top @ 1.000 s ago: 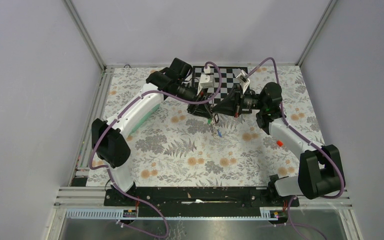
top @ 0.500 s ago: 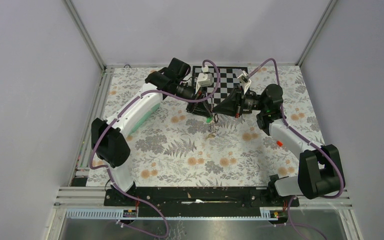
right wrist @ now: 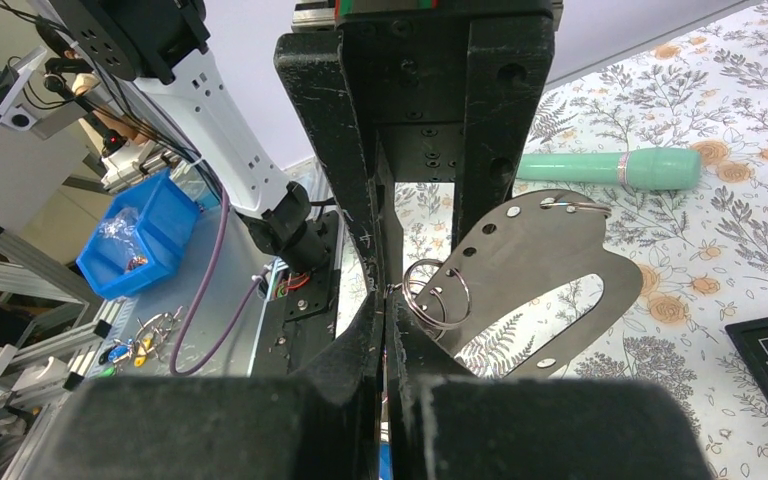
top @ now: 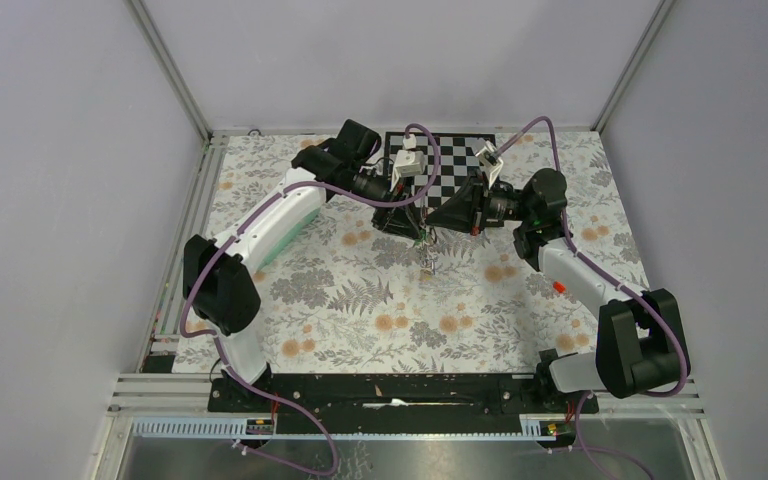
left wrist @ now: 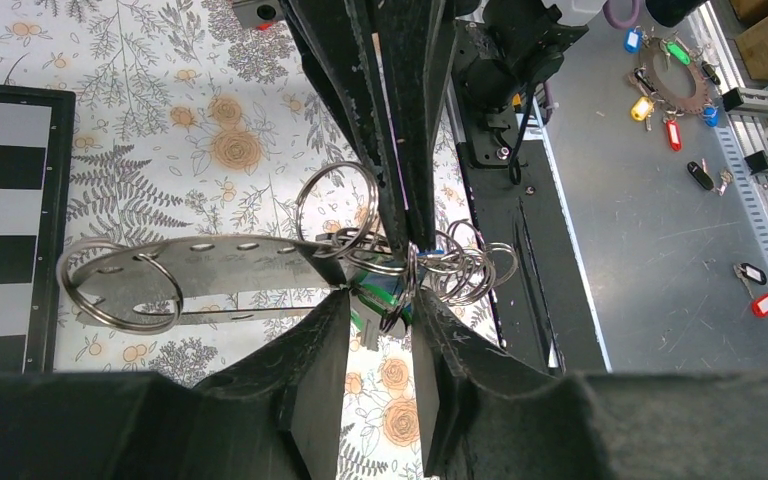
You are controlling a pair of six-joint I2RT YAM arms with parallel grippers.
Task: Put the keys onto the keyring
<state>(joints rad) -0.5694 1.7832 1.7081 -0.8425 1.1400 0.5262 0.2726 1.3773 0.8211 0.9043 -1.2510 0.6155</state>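
My two grippers meet above the middle of the mat. The left gripper [top: 415, 232] [left wrist: 380, 300] has its jaws a little apart with a green key [left wrist: 385, 290] between them. The right gripper [top: 433, 228] [right wrist: 386, 292] is pressed shut on the edge of a thin silvery keyring [right wrist: 438, 293]. Its fingers [left wrist: 405, 150] come down from the top of the left wrist view. A bunch of silvery rings [left wrist: 465, 272] and a flat metal plate with holes [left wrist: 220, 262] [right wrist: 550, 250] hang at the same spot. Small keys dangle beneath [top: 426, 258].
A checkerboard [top: 455, 160] lies behind the grippers. A mint-green piece [right wrist: 610, 168] lies on the floral mat, also under the left arm [top: 285, 235]. An orange-red cylinder [top: 559, 287] sits by the right arm. Spare key tags [left wrist: 670, 80] lie off the table.
The dangling bunch has shifted slightly left and up, closer under the grippers. The left wrist has turned a little. Both grippers stay together at the same spot.
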